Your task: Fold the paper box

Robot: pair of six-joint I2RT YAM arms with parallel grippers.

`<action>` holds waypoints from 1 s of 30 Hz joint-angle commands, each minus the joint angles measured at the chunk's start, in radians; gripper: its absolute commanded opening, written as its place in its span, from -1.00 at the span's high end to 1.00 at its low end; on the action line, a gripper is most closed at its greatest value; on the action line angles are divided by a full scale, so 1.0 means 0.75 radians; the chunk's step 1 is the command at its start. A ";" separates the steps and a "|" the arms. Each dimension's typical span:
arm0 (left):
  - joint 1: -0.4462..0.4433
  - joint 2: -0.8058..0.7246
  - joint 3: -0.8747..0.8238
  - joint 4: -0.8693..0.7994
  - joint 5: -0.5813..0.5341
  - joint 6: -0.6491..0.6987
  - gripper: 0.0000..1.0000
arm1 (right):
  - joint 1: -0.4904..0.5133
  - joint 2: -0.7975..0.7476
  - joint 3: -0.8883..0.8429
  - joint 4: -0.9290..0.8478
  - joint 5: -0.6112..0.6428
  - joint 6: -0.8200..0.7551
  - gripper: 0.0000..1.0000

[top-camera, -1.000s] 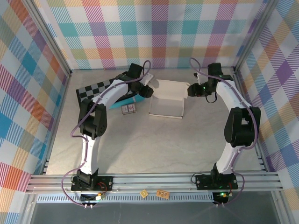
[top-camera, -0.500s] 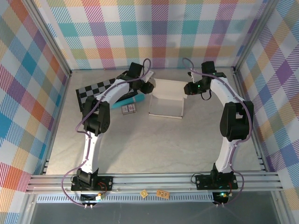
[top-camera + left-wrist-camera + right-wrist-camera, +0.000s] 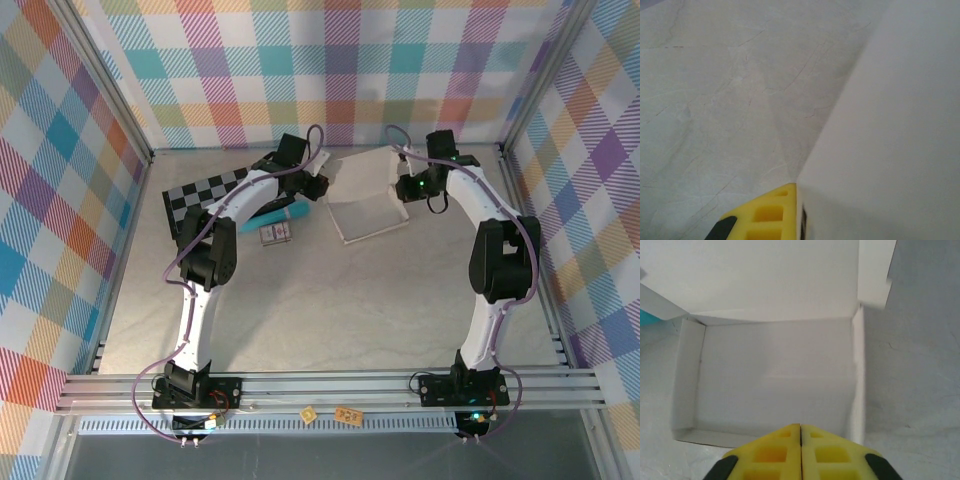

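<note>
The paper box (image 3: 368, 212) has swung round. A second ago it sat square to the back of the counter (image 3: 330, 300); now it lies skewed at the counter's far middle, between your two arms, with its near edge slanting away to the right. Both pincers have also closed up in that second.

Your right wrist view looks into an open tray with its side walls raised and the lid flap standing at the far end, not yet brought over.

The left pincer (image 3: 320, 190) sits at the box's left edge. Its wrist view shows white card running right up against the one yellow finger (image 3: 760, 217) in view, so it looks to be pinching a wall of the box.

The right pincer (image 3: 800, 427) is pressed together on nothing, hovering at the box's right edge.

My reading is that the box got dragged rather than folded. The lid is still yours to close, and with only one side held, the light card may slide again.
</note>
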 commanded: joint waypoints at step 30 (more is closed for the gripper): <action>0.065 -0.237 -0.241 -0.476 0.334 0.516 1.00 | -0.126 -0.335 -0.485 0.213 -0.450 -0.307 0.00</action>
